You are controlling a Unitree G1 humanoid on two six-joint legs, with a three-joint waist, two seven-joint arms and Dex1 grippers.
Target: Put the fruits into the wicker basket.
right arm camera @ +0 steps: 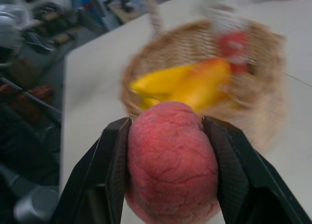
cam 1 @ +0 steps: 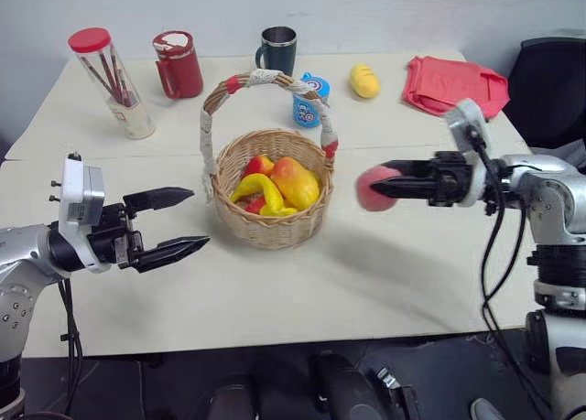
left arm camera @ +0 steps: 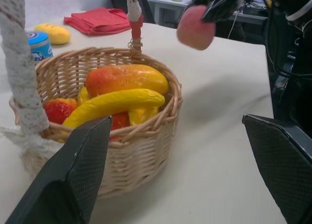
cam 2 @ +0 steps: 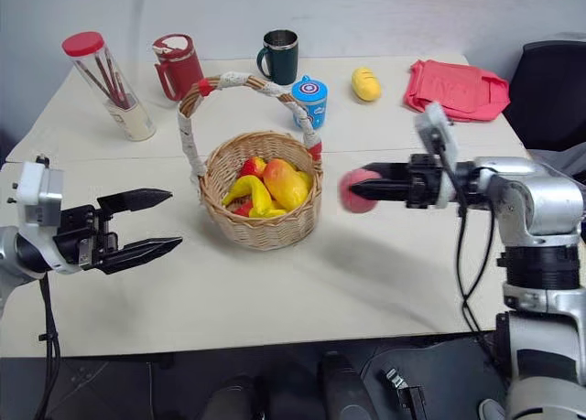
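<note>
While the peach rides in the grip: lines run near to far.
Right gripper [right arm camera: 165, 136]: clamped on the peach [right arm camera: 170, 160], carried level above the table [cam 1: 394, 255].
Left gripper [cam 1: 174, 223]: spread wide, empty, waiting beside the wicker basket [cam 1: 265, 223].
Ahead of the peach: basket holding mango [cam 1: 295, 182] and banana [cam 1: 261, 189].
Obstacle: arched handle [cam 1: 265, 77] likely crosses the approach.
Beyond: blue cup [cam 1: 311, 100], mugs.

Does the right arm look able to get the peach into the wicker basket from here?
Probably yes: the right gripper holds the peach beside the wicker basket, nothing lies between, though the arched handle crosses the top.
</note>
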